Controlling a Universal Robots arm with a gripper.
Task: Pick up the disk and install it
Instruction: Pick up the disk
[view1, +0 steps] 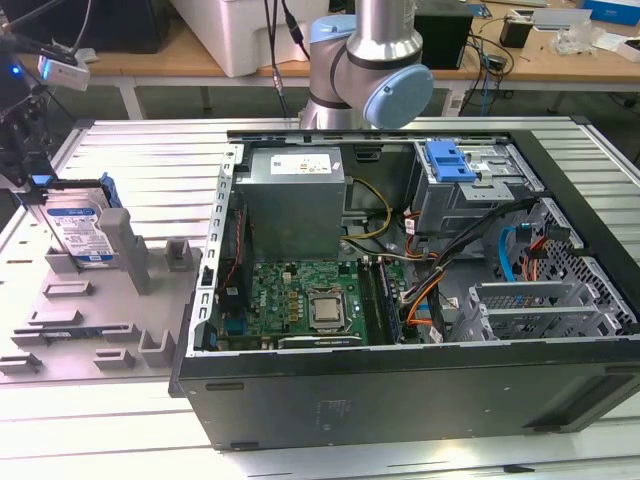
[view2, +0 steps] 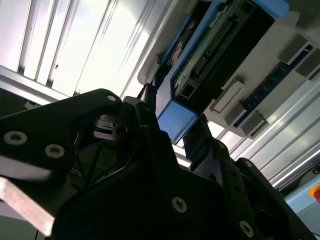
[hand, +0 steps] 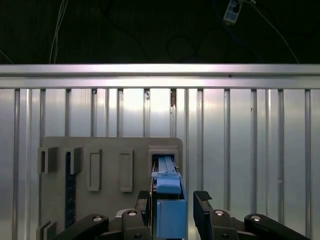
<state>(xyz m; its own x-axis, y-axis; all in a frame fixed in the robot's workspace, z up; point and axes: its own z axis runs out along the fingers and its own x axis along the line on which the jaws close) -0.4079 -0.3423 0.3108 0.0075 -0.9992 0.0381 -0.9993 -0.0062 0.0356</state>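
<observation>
Black fingers (hand: 202, 200) of the gripper (hand: 172, 196) sit at the lower edge of the first wrist view, standing apart on either side of the disk (hand: 169, 210). (A sliver of light shows beside one finger, so I judge the pincer released, not yet clamped.) At the far left of the exterior view the disk stands on edge in a slot of the grey holder (view1: 110, 300), well apart from the computer case (view1: 400, 400). Step in hand: the pick-up, with nothing lifted. A sound grasp, I judge, calls for closing squarely on the blue carrier's sides and pulling straight along the slot.
</observation>
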